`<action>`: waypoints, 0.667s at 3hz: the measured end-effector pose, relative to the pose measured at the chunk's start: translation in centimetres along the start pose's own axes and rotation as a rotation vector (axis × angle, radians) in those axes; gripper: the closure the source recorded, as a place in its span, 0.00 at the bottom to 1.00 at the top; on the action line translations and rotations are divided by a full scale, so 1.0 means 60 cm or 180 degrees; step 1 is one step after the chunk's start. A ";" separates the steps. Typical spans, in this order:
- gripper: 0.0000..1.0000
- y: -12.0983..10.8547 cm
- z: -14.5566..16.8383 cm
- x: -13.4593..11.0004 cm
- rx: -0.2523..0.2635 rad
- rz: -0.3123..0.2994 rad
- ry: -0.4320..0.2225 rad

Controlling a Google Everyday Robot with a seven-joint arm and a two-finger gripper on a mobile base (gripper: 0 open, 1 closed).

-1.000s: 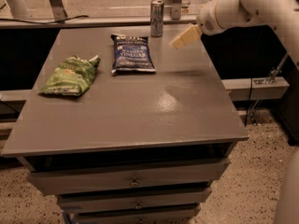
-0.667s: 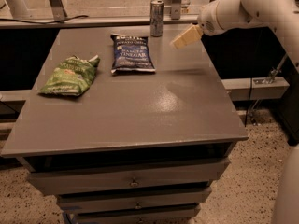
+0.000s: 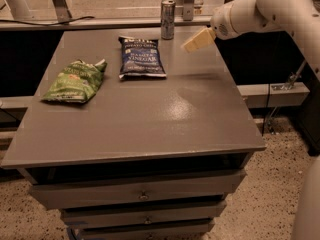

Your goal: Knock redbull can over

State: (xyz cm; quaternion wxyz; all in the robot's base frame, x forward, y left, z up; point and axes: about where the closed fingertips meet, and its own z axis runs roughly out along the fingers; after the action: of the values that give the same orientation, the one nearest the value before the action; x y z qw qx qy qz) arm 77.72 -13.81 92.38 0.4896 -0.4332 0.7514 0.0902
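Grey worktop (image 3: pixel 150 114): redbull can (image 3: pixel 167 19) upright at far edge; gripper (image 3: pixel 187 45), fully open, hovers unmoved near its right, so knock not yet begun.

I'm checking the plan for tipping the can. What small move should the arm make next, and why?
Probably sweep the gripper sideways toward the redbull can, striking its upper half. The can stands upright near the far edge of the table; the gripper hovers beside it on the picture's right, apart from it, so a short lateral push high up should tip it.
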 end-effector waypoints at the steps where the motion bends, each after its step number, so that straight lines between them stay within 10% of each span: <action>1: 0.00 -0.011 0.015 -0.003 0.0146 0.0183 -0.0133; 2: 0.00 -0.042 0.051 -0.013 0.0391 0.0555 -0.0420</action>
State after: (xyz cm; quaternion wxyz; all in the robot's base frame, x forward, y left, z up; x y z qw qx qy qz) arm 81.70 -13.17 92.21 0.5538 -0.3285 0.7565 0.1146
